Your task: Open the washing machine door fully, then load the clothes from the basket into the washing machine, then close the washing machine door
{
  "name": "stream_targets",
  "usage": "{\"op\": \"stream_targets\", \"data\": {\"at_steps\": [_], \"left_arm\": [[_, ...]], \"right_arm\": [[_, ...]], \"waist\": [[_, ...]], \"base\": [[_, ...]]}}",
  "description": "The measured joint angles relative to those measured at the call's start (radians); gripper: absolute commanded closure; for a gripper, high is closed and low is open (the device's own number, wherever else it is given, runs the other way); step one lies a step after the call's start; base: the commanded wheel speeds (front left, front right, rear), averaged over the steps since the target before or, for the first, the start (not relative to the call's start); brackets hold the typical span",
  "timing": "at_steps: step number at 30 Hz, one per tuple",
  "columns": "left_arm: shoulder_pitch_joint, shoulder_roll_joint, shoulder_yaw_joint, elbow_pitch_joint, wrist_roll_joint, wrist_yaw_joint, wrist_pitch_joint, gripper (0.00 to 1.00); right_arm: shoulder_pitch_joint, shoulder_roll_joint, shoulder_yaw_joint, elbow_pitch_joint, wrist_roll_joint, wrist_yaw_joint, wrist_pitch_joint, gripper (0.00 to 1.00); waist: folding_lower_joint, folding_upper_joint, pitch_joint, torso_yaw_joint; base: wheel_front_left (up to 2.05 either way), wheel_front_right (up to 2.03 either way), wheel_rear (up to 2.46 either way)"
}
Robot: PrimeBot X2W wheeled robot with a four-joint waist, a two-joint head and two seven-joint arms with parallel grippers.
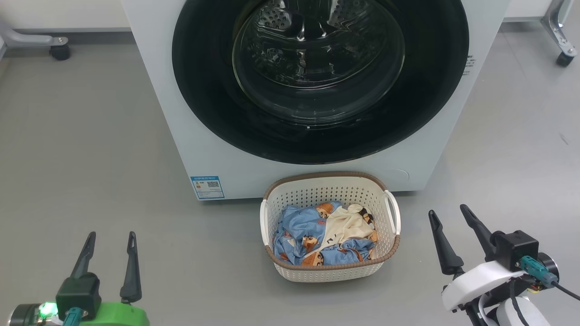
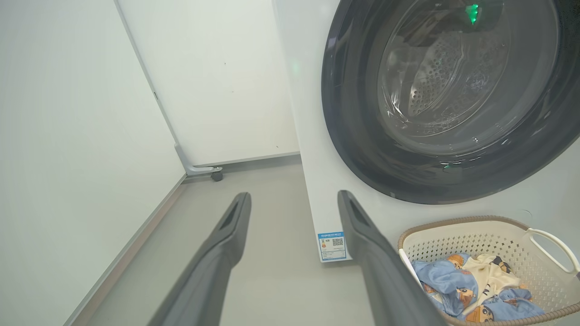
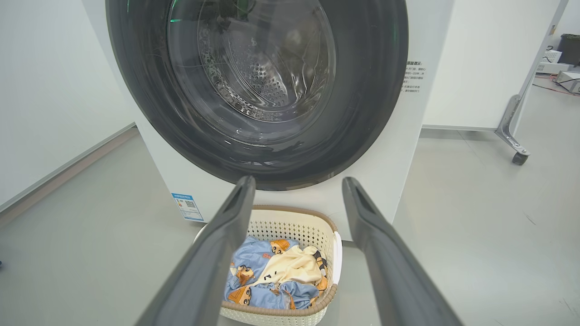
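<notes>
Hovering low, left pincer point(image 1: 112, 234) and right pincer point(image 1: 447, 211) both spread wide, gripping nothing. Ahead and above, between them: the washing machine door point(image 1: 204, 90), shut against the washing machine point(image 1: 156, 81). Seems closer to the right one. Just below it, the basket point(image 1: 326, 174) holding the clothes point(image 1: 303, 226), likely in the swing path.

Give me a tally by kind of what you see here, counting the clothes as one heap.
Washing machine: 1
Basket: 1
Heap of clothes: 1
Grippers: 2, the left gripper and the right gripper
Total: 5
</notes>
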Motion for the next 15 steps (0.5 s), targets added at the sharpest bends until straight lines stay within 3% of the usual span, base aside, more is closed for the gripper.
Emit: {"op": "stream_targets", "data": {"at_steps": [15], "left_arm": [[0.004, -0.019, 0.022, 0.025, 0.002, -0.017, -0.002, 0.0]], "right_arm": [[-0.001, 0.003, -0.007, 0.004, -0.006, 0.0, 0.0, 0.0]], "waist": [[0.0, 0.0, 0.0, -0.002]], "base": [[0.01, 0.01, -0.01]]}}
